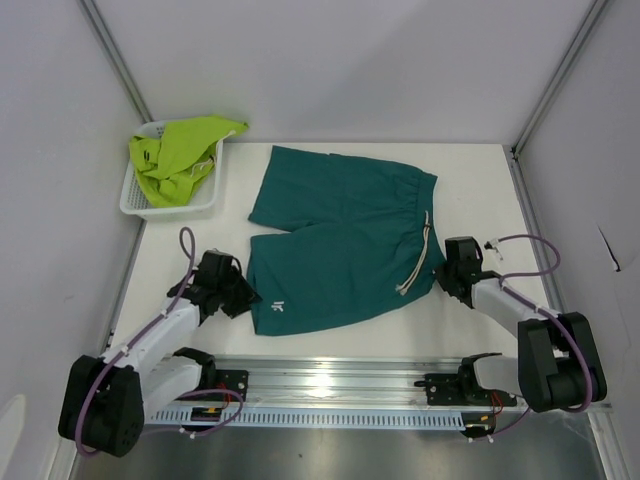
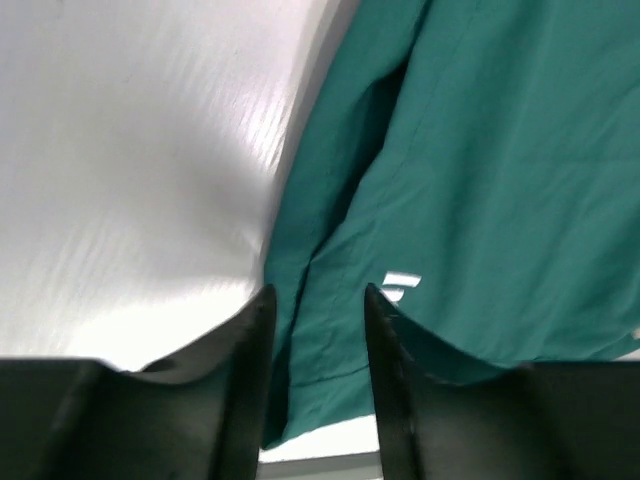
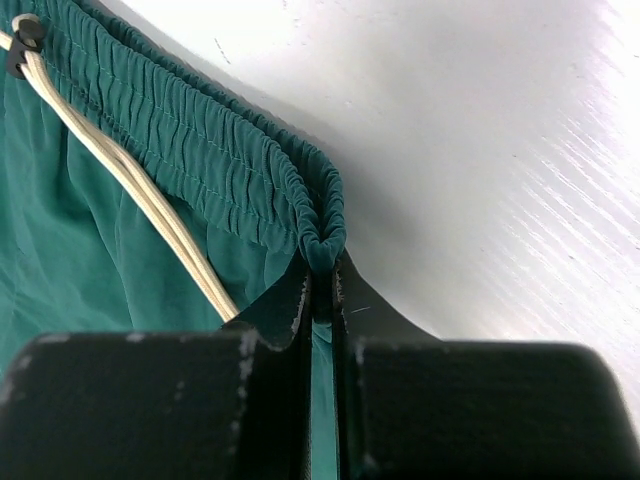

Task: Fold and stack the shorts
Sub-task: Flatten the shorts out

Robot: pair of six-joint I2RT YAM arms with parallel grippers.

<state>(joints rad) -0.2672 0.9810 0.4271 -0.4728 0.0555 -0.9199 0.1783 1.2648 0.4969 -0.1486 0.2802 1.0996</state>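
The teal shorts (image 1: 340, 240) lie flat in the middle of the tabletop (image 1: 470, 190), pale drawstring (image 3: 130, 180) at the waist. My right hand (image 3: 322, 285) is pressed together, pinching the waistband corner. My left hand (image 2: 318, 295) is spread, fingers astride a leg hem. The lime shorts (image 1: 180, 150) sit bunched in the white basket (image 1: 135, 205), far left
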